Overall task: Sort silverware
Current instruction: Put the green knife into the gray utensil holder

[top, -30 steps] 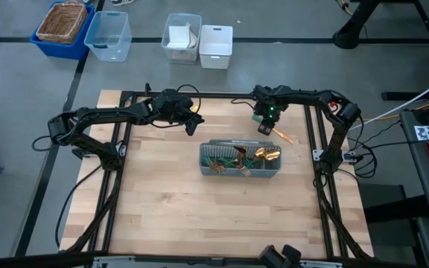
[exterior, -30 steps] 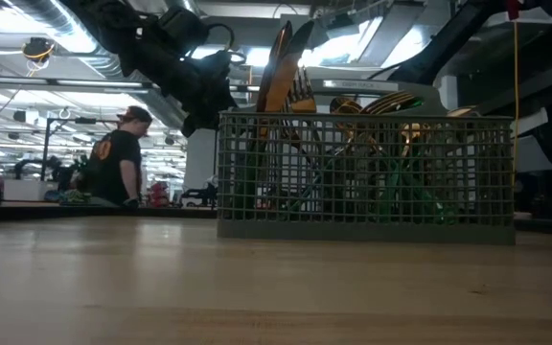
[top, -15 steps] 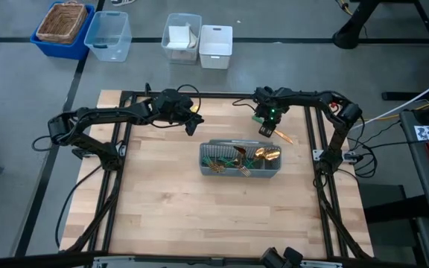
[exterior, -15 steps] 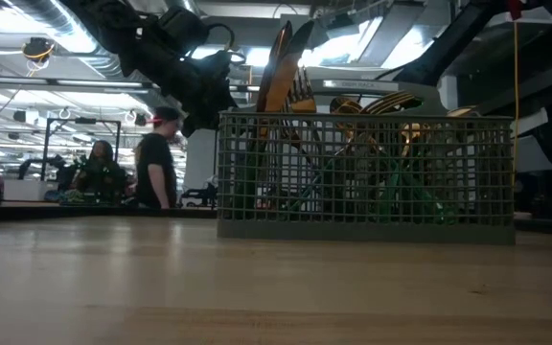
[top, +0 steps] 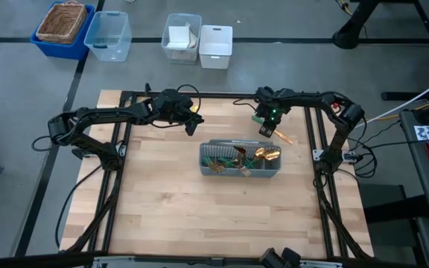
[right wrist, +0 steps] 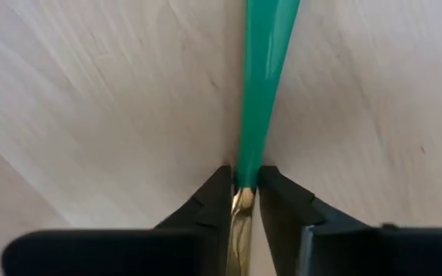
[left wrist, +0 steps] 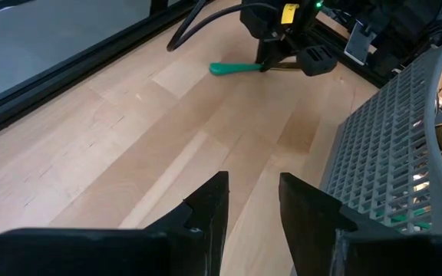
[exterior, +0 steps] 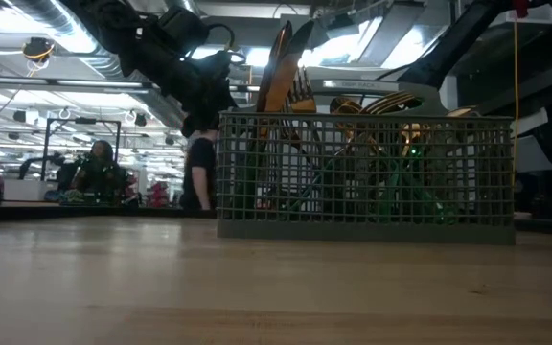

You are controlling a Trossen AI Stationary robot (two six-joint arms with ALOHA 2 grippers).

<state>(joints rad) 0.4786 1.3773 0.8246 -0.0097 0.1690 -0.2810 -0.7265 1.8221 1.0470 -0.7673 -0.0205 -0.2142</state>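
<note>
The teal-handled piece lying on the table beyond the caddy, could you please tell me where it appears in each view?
High view: piece under the right gripper, beyond the caddy.
Low view: not visible; the caddy blocks it.
Left wrist view: teal handle far off, at the right gripper.
Right wrist view: handle between the fingers, which close on it.
Shared landmark: the right gripper.

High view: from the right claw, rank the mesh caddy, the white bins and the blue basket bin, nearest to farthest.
Measured from the right claw, at the table's far side:
1. Mesh caddy, just below it in the picture, mid-table.
2. White bins, on the floor beyond the table.
3. Blue basket bin, far left on the floor.
</note>
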